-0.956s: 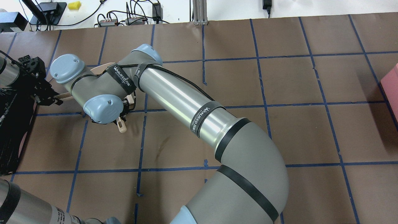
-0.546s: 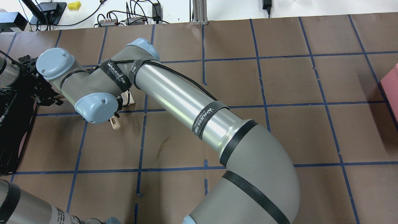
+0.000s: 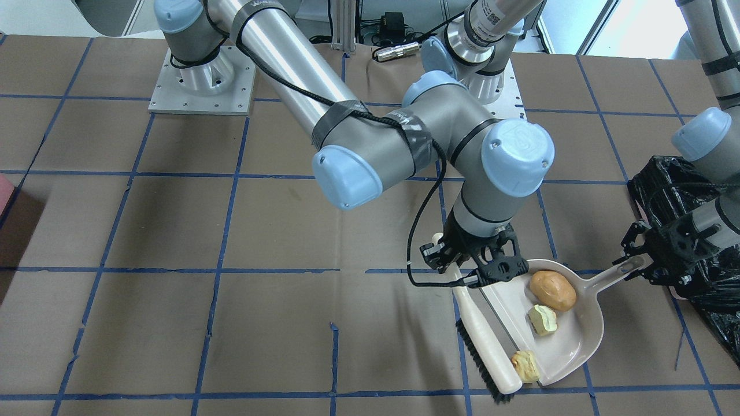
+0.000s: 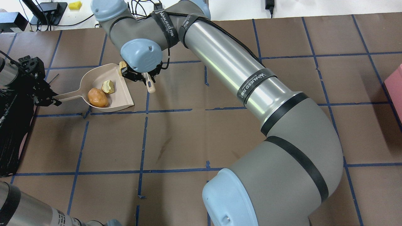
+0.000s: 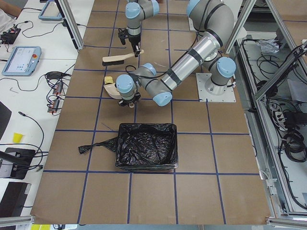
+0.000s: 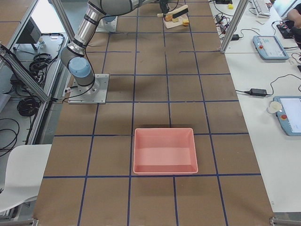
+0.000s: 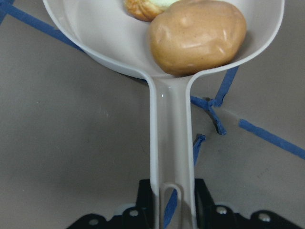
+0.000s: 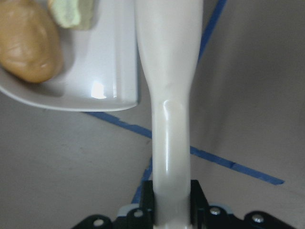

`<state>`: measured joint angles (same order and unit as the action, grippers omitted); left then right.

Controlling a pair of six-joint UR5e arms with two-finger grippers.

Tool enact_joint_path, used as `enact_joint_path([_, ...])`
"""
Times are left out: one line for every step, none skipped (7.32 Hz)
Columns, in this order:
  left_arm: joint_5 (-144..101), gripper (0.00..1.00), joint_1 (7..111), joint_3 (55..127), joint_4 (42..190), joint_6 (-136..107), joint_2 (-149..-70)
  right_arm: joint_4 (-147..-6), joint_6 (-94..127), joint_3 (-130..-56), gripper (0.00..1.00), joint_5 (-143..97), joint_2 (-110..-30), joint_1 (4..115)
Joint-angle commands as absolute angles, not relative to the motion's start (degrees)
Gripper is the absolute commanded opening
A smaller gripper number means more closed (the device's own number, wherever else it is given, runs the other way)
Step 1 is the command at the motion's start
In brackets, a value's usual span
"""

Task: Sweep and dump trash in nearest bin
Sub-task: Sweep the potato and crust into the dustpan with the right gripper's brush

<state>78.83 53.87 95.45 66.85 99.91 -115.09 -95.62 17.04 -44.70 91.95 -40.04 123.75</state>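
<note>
Exterior front-facing view, findings as follows.

Right end effector (image 3: pixel 477 263): closed narrowly on the cream plastic handle of a black-bristled hand brush (image 3: pixel 488 346). The right wrist view confirms the handle is gripped between both jaws. The brush head extends away from this end effector along the open lip of a beige plastic dustpan (image 3: pixel 578 341), with the bristles on the side away from the pan.

Left end effector (image 3: pixel 636 263): clamped on the tip of the dustpan's long handle. In the left wrist view the handle runs straight out from between the jaws.

Trash: two pieces are in the dustpan, the third is just outside it.
- The tan-orange potato-shaped lump (image 3: pixel 553 290) lies nearest the left end effector, at the back of the pan where the handle joins.
- A yellowish-green chunk (image 3: pixel 543 319) sits just beside it, farther from that end effector.
- A second chunk (image 3: pixel 525 366), with orange-brown patches, rests at the pan's lip against the brush head, farthest from both end effectors.

Black-bag-lined bin (image 3: pixel 665 190): directly behind the left end effector, on its wrist side. The dustpan is outside the bin, over the brown paper tabletop (image 3: pixel 173 231) gridded with blue tape.

Shallow pink tray (image 6: pixel 164 150): well apart from both end effectors.
</note>
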Motion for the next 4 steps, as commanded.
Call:
enact_joint_path([78.93,0.16,53.96,95.71,66.80,99.76,-115.14,-103.14,10.43,-42.82,0.02,89.25,-33.17,122.26])
enact_joint_path([78.93,0.16,53.96,95.71,66.80,99.67,-115.14,-103.10,8.81,-40.54,0.02,87.99,-31.83,122.26])
enact_joint_path([78.93,0.16,54.23,95.71,66.88,99.23,-115.05,-103.10,4.87,-40.43,0.02,87.72,-31.73,122.78])
enact_joint_path([78.93,0.16,54.23,95.71,66.80,99.14,-115.05,-102.92,3.18,-40.43,0.02,86.15,-31.90,123.48])
